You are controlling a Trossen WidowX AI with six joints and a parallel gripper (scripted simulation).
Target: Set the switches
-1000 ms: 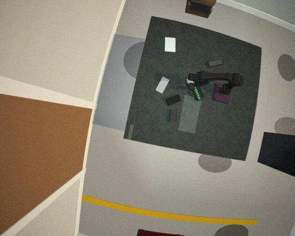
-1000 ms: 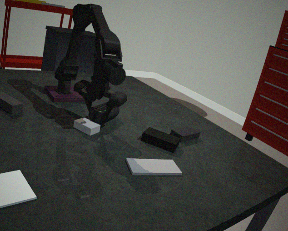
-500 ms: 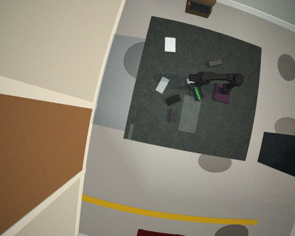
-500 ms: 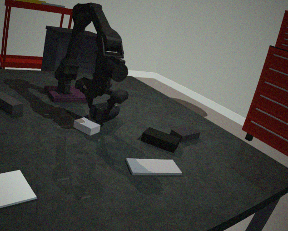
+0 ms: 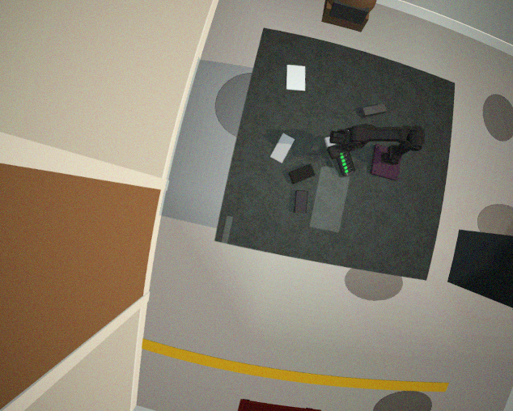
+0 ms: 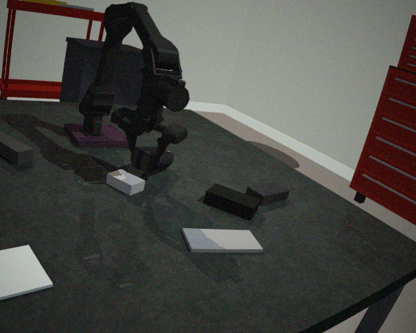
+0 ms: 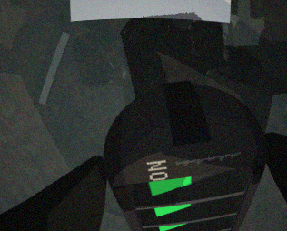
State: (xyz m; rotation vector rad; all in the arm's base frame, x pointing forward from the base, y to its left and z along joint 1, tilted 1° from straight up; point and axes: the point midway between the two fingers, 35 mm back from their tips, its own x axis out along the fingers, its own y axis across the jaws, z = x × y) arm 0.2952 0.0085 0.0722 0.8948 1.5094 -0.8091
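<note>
The dark grey controller unit (image 5: 342, 167) (image 6: 148, 160) (image 7: 222, 193) is between the fingers of my gripper (image 5: 341, 153) (image 7: 186, 155), one finger on each side of its rounded end. My gripper is shut on it. In the top view several green switch ends show in a row. The wrist view shows three green ends, the word ON, and a dark raised block on the rounded end. The unit looks tilted in the exterior view; I cannot tell whether it touches the bench. Its underside label is hidden, and the remaining switches are cut off in the wrist view.
A small white block (image 5: 328, 141) (image 6: 125, 181) (image 7: 150, 9) lies close beside the unit. A black block (image 5: 301, 173) (image 6: 231, 201), a grey block (image 5: 301, 201) (image 6: 269, 193), a flat white plate (image 5: 282, 148) (image 6: 225, 240) and another grey block (image 5: 374, 109) (image 6: 15, 151) lie farther off.
</note>
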